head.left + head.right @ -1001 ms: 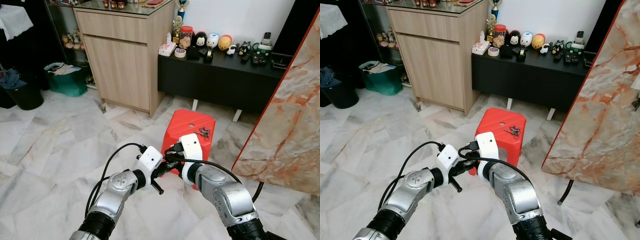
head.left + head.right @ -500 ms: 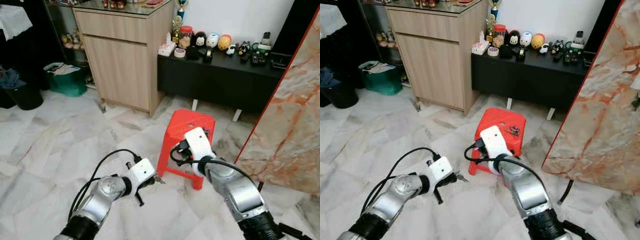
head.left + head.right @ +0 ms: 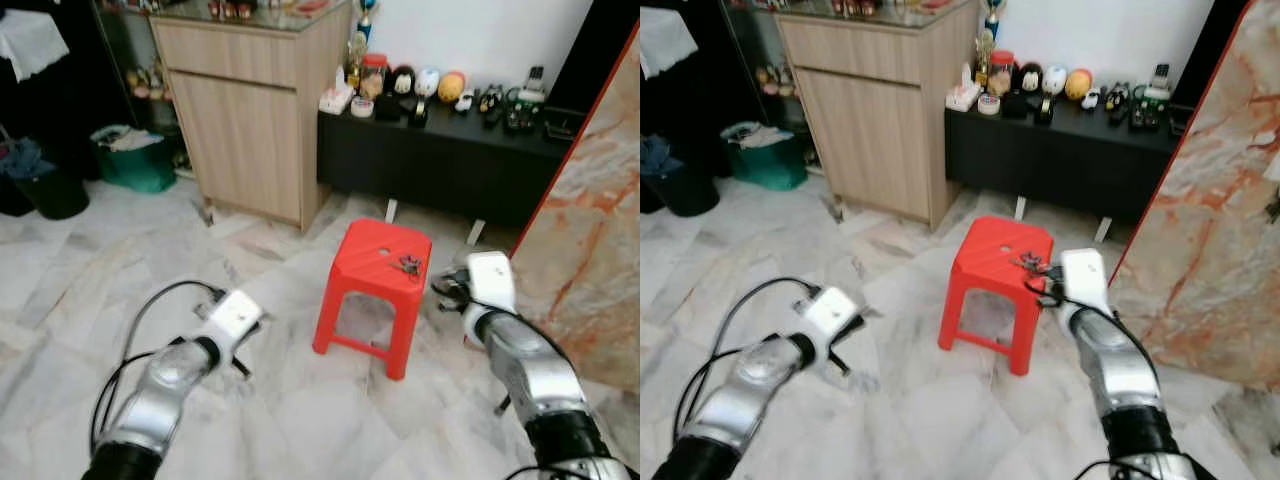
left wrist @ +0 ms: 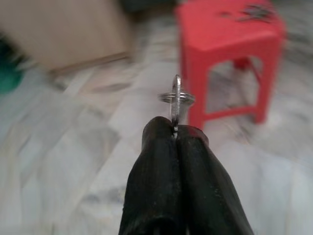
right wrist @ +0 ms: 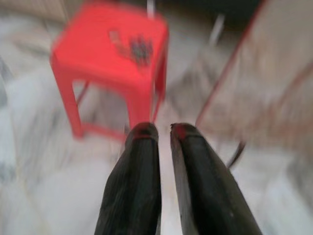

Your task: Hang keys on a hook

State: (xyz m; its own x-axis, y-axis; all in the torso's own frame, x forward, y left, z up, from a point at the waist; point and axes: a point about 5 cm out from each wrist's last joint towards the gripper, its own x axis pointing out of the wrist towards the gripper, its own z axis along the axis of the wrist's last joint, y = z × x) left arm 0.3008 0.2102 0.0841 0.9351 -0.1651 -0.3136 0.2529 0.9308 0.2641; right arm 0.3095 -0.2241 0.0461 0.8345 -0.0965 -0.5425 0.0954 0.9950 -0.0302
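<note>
Left end effector [image 4: 175, 134] clenched on key with ring [image 4: 176, 97], held low over marble floor [image 3: 80, 300], well left of red stool [image 3: 375, 262]. Right end effector [image 5: 164, 131] slightly parted, nothing gripped, just beside stool's right edge. Dark key bunch [image 3: 408, 265] lay on stool seat, ahead of right end effector.

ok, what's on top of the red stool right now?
A small dark bunch of keys lies on the red stool, near its right edge, beside a small hole in the seat. The left gripper pinches a separate key ring. Individual keys are too small to count.
</note>
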